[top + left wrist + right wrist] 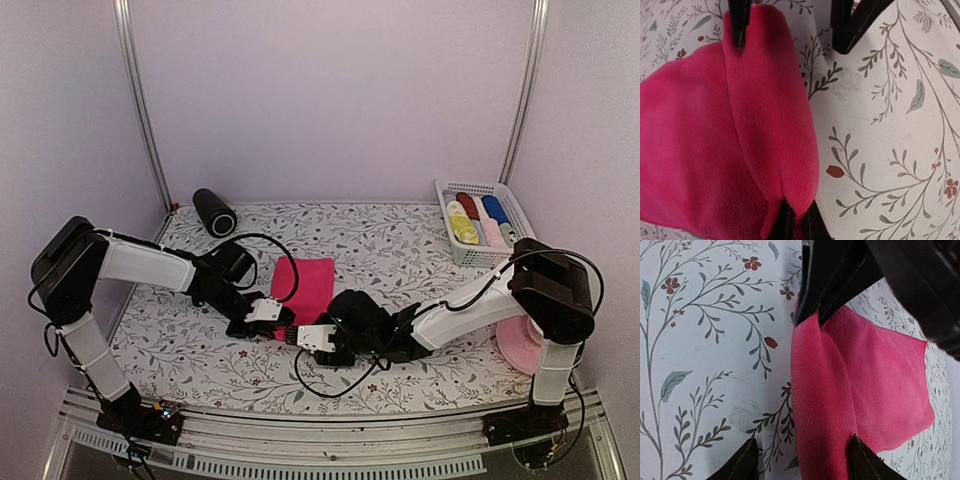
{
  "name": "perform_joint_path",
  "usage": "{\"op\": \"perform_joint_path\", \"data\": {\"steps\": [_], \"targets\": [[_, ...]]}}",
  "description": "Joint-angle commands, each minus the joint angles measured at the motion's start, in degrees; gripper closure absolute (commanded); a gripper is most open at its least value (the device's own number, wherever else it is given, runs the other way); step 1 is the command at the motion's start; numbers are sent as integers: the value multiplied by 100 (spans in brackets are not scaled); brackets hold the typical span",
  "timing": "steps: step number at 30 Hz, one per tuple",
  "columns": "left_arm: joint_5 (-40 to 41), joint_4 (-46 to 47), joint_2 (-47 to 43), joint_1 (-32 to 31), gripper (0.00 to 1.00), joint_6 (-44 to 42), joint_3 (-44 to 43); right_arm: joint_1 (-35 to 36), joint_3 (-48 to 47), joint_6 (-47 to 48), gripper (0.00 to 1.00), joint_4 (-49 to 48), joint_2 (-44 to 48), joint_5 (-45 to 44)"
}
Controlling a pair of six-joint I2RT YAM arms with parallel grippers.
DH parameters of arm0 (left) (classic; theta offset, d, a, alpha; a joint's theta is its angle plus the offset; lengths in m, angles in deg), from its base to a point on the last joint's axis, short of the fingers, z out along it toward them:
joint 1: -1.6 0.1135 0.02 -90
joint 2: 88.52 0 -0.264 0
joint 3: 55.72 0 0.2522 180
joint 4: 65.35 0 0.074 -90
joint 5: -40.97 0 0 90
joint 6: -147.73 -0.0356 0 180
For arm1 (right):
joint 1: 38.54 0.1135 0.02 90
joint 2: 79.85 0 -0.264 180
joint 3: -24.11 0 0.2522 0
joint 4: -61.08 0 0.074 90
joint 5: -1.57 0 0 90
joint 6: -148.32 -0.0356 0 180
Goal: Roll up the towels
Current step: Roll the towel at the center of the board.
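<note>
A hot pink towel point(306, 283) lies on the flowered tablecloth, its near edge turned over into a thick fold point(770, 115). My left gripper point(283, 322) is shut on one end of that fold point(797, 222). My right gripper point(301, 336) is open at the other end, with its fingertips point(742, 465) either side of the fold point(820, 405) and the right fingertip touching the cloth. In the left wrist view the right gripper's fingers point(738, 22) stand at the far end. The rest of the towel point(885, 385) lies flat.
A white basket point(447, 187) at the back right holds rolled towels: yellow point(460, 222), red point(467, 205), blue point(495, 208) and pale point(492, 233). A black cylinder point(213, 212) lies at the back left. A pink plate point(524, 347) sits by the right arm's base.
</note>
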Motion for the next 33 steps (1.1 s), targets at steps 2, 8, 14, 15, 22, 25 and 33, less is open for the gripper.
{"op": "perform_joint_path", "data": {"steps": [2, 8, 14, 15, 22, 25, 33], "targets": [[-255, -891, 312, 57, 100, -31, -161, 91, -224, 361, 44, -191, -252, -486], [-290, -1112, 424, 63, 100, -66, -329, 119, -248, 520, 50, -182, -387, -620], [-328, -1311, 529, 64, 100, -126, -467, 116, -329, 545, 56, -104, -549, -818], [-319, -1330, 544, 68, 100, -134, -479, 122, -337, 545, 56, -96, -563, -840], [-318, -1419, 505, 93, 100, -187, -509, 115, -577, 483, 74, 337, -769, -837], [-308, -1328, 391, 139, 96, -144, -496, 118, -710, 333, 85, 651, -776, -605], [-163, -208, -539, 298, 57, 176, 86, 55, -886, -251, 93, 1361, -611, 219]]}}
